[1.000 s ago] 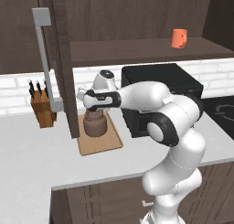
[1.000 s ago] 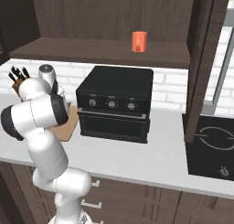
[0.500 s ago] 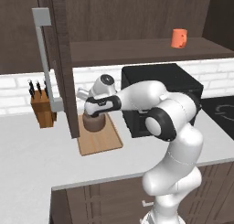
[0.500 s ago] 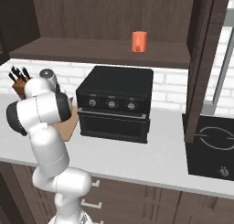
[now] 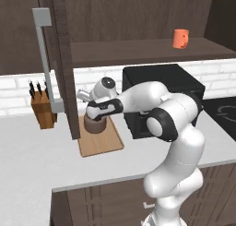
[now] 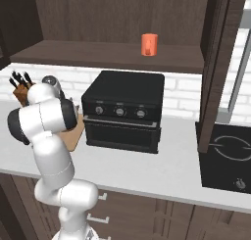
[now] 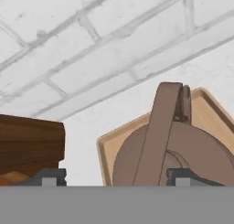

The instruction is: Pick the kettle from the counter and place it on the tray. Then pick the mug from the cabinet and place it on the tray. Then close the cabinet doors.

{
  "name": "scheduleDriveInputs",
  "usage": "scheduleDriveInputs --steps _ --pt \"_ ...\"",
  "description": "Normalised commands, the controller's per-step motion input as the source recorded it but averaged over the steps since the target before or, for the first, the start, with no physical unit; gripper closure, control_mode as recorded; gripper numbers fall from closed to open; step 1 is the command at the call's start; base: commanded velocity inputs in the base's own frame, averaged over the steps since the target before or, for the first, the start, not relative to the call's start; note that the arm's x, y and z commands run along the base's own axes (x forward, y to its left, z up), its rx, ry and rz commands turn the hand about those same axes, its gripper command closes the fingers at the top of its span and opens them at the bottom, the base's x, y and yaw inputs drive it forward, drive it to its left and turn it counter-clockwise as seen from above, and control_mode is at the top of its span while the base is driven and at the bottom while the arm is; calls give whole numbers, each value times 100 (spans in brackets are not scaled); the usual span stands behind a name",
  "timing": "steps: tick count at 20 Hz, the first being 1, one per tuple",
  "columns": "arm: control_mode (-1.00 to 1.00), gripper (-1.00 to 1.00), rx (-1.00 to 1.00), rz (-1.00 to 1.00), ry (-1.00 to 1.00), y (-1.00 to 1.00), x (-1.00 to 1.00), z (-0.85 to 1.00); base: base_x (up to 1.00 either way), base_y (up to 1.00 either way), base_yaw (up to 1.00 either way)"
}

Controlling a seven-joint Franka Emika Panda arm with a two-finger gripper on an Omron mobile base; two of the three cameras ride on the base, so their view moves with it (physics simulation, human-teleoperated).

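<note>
The dark-brown kettle [image 5: 94,126] stands upright on the light-wood tray [image 5: 102,144] on the grey counter [image 5: 32,151]. My gripper [image 5: 97,110] hangs right over it, open. In the hand view the arched kettle handle [image 7: 164,127] rises between my widely spread fingertips [image 7: 45,175], touching neither; the tray's rim [image 7: 103,147] shows around the kettle. The orange mug [image 5: 180,38] [image 6: 149,44] stands on the shelf of the wall cabinet [image 6: 108,55]. One cabinet door [image 5: 62,59] is swung open just left of the tray, another cabinet door [image 6: 220,62] at the right.
A brown knife block [image 5: 42,110] stands left of the open door, whose grey bar handle [image 5: 44,59] faces me. A black oven [image 6: 125,109] sits on the counter right of the tray. A stove plate [image 6: 228,151] lies further right. White brick wall behind.
The hand has shifted only slightly over the kettle. The kettle has stayed in place on the tray.
</note>
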Motion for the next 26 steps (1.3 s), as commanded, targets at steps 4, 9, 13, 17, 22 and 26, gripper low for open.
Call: scheduleDriveInputs --steps 4,9,13,17,22,26 --pt "-100 -100 4 -1 -14 0 -6 0 0 0 0" --pt "-100 -100 4 -8 -4 -16 -44 0 0 0 0" --pt "-100 -100 6 -9 -10 -21 -81 50 0 0 0" --pt "-100 -100 6 -7 -2 -19 -89 100 0 0 0" --pt "-100 -100 0 0 2 -19 -77 100 0 0 0" --pt "-100 -100 -4 0 17 -49 -67 71 0 0 0"
